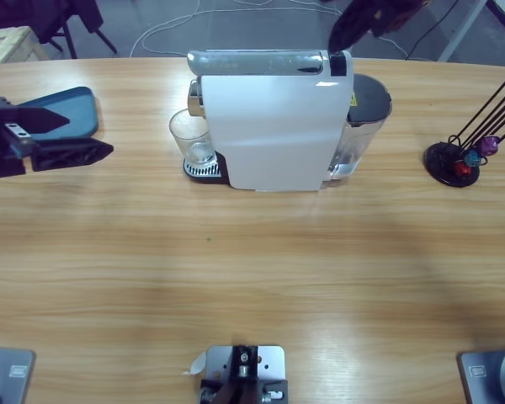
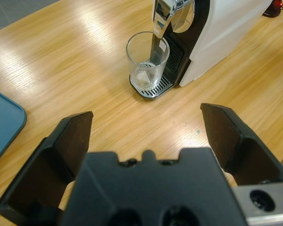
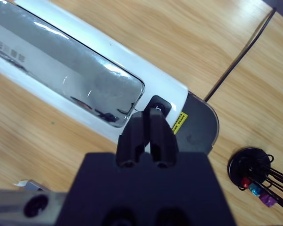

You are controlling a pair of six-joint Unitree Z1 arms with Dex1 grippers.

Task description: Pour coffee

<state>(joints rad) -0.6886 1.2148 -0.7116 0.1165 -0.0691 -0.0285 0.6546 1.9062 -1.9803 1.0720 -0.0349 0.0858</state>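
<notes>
Your right hand, clenched with nothing between its jaws, sits tip-down at the black button on the machine, evidently to start brewing, while the glass waits under the spout and your left hand hangs released, well apart above the desk.

A robotics lab or workshop set up as a test bench: a long wooden table carries only a few staged props, a white coffee machine at upper centre, a capsule rack at right and a blue tray at upper left. Beyond the table's far edge, at the top of the frame, loose cables trail over grey floor
</notes>
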